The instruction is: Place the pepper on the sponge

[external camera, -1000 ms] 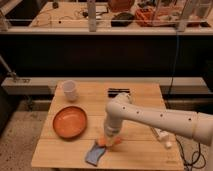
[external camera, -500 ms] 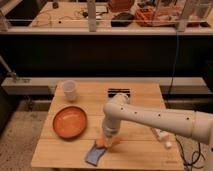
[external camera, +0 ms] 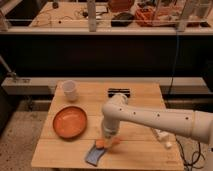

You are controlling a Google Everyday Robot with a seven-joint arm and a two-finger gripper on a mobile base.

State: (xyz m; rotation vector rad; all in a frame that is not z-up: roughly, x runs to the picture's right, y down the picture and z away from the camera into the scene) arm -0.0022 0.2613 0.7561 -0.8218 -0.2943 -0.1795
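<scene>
Tool (external camera: 109, 139): hangs low over the near tabletop (external camera: 145, 150), clamps together on the orange pepper (external camera: 112, 143), carries it crosswise, long axis left-right. Has the blue-grey sponge (external camera: 93, 156) just down-left, its far corner seemingly under the pepper's left end.

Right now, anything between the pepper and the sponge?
Nothing visible. The gripper is shut on the pepper right at the sponge's upper right edge, with no object between them. The orange plate, white cup and black bar sit farther back on the table, off that path.
</scene>
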